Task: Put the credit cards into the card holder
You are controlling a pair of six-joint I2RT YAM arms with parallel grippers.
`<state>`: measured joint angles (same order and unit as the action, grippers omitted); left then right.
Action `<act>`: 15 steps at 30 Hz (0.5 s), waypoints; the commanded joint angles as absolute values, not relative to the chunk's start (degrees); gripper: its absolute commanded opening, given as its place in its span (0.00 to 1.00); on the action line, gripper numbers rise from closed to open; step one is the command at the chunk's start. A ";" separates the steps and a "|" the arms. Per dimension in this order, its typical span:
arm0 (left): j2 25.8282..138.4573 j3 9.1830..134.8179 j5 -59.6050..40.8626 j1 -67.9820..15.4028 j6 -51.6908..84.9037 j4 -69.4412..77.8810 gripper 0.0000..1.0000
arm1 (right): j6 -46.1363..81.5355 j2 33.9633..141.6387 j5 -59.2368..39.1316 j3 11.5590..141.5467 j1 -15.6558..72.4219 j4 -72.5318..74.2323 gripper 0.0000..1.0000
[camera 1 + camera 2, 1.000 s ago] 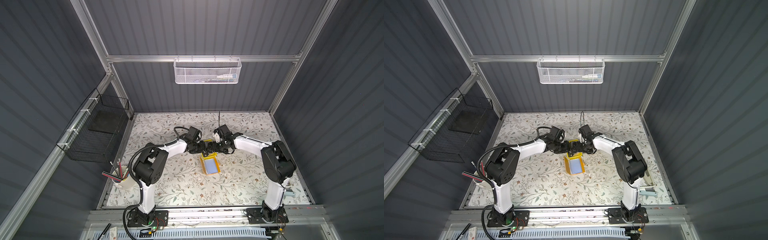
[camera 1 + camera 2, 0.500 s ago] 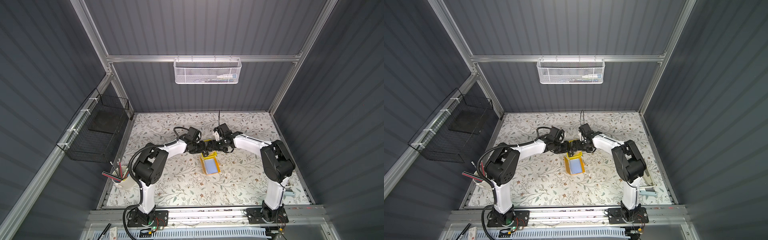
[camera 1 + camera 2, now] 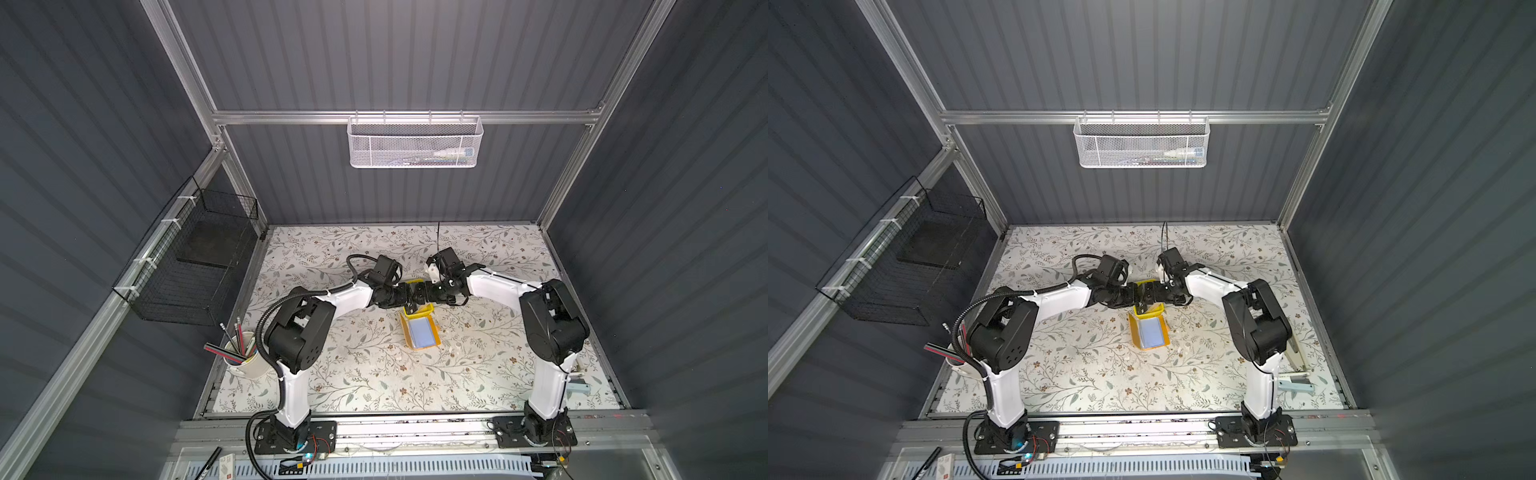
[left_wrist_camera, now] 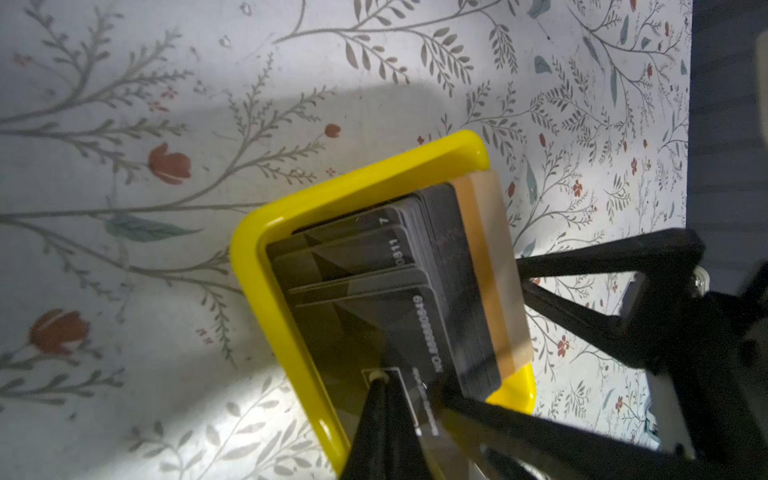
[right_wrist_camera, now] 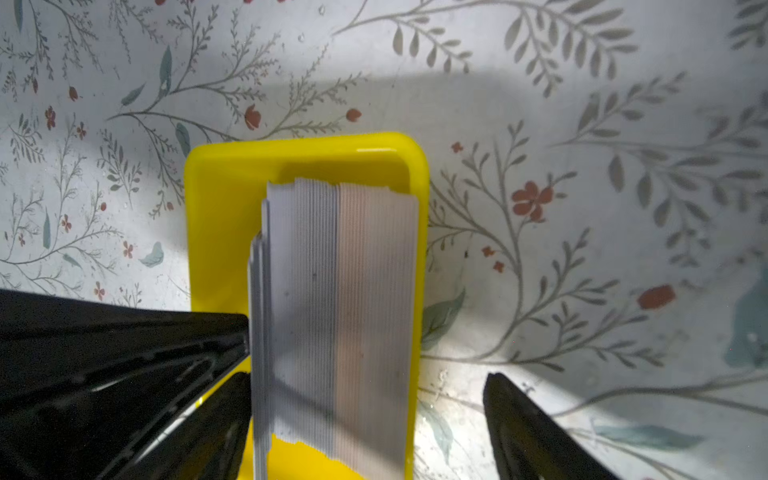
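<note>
The credit cards (image 4: 374, 291) stand on edge as a stack in a small bright-yellow tray (image 4: 257, 249); they are black-faced, with beige ones at the back. My left gripper (image 4: 379, 377) is shut, its tip against the face of the front card, with nothing seen between the jaws. My right gripper (image 5: 365, 395) is open and straddles the stack's grey edges (image 5: 336, 291), one finger (image 5: 224, 415) inside the tray (image 5: 224, 208) and the other finger (image 5: 523, 415) outside it. In both top views the grippers (image 3: 409, 300) (image 3: 1152, 291) meet over the tray, and the card holder (image 3: 419, 332) (image 3: 1148, 332) lies open just in front, bluish sleeve up.
A white cup of pencils (image 3: 245, 357) stands at the front left. A black wire basket (image 3: 195, 266) hangs on the left wall and a white mesh basket (image 3: 415, 141) on the back rail. A small metal piece (image 3: 577, 386) lies at the front right edge.
The right gripper has edged slightly toward the tray. The left gripper has stayed shut at the stack.
</note>
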<state>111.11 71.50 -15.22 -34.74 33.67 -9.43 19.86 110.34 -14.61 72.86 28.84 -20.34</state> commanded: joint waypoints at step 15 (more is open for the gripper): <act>110.15 70.77 -15.12 -34.48 34.27 -12.41 0.05 | 18.98 109.03 -14.42 69.81 29.05 -19.68 0.89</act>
<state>109.03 70.85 -15.20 -34.76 33.65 -10.48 19.40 109.75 -15.64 69.91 29.06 -18.79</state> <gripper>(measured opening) 0.056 0.887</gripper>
